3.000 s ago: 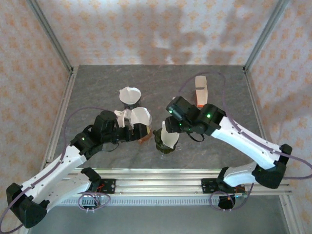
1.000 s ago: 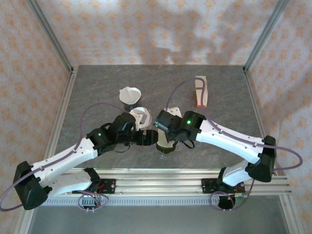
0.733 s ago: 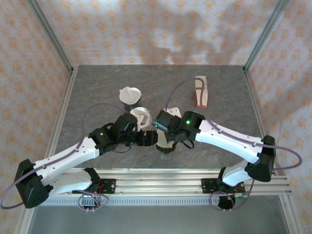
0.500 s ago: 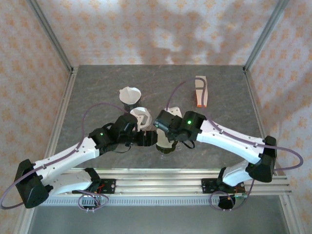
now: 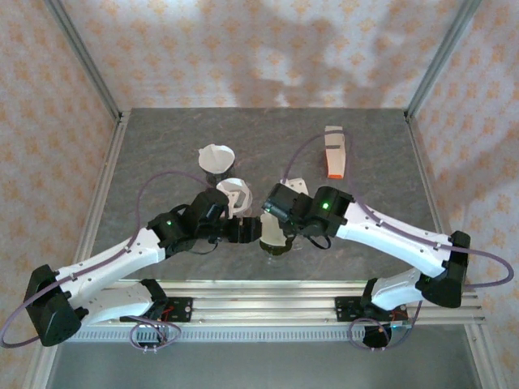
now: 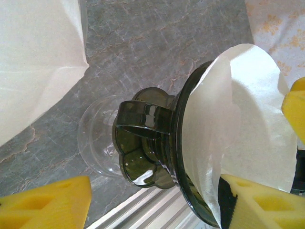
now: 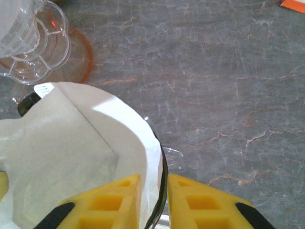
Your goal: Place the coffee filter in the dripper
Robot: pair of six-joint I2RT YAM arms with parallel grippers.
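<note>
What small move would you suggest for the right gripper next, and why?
Probably lift the right gripper straight up: the coffee filter already sits inside the dripper, and the gripper's fingers straddle the rim, barely apart.

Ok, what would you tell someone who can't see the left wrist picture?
A dark green dripper holding a white coffee filter stands on a grey marbled table. Yellow fingers of the left pincer show at both bottom corners, wide apart, and another white paper filter is at top left.
</note>
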